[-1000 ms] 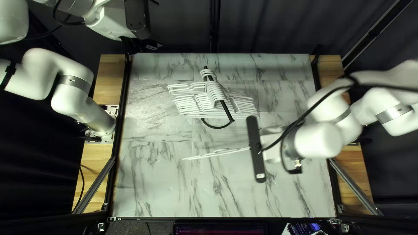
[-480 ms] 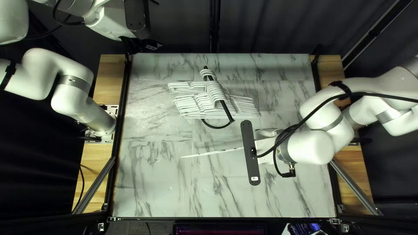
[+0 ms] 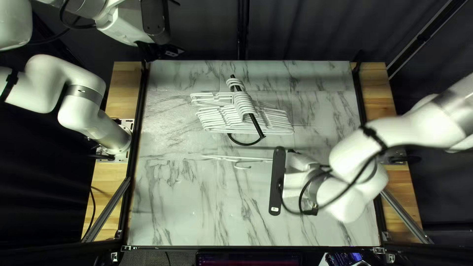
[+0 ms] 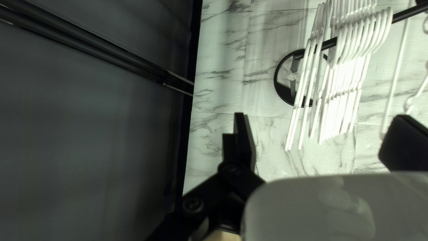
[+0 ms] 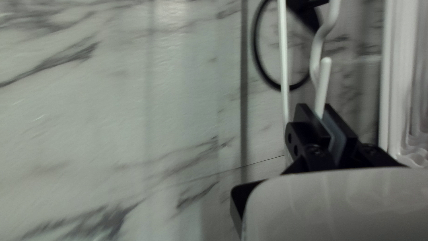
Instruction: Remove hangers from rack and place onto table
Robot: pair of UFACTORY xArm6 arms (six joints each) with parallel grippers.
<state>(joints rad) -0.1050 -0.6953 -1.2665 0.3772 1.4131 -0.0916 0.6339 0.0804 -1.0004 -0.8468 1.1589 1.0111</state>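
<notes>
Swung nearer the rack (image 3: 258,129) over the past second, a white clothes hanger (image 3: 217,157) now lies nearly level across the centre of the top left view, its hook turned toward the foot of that view. Right arm (image 3: 340,192) has shifted with it, its upper links lower in the same view. The right gripper (image 3: 294,182) is just below and to the right of the rack; in the right wrist view its jaws are clenched on the white hanger. Whether that hanger touches the marble-patterned surface (image 3: 172,207) cannot be told.

Above centre in the top left view, a tight row of white hangers (image 3: 221,125) hangs by its hooks along the rack's black rod, over a round black base. At upper left, the left gripper (image 3: 160,51) is held near the dark curtain (image 3: 305,29) beyond the surface's far edge, unmoved since the earlier frame. Its jaws stand wide apart with nothing between them, the left wrist view shows, and the loaded rack is ahead of them.
</notes>
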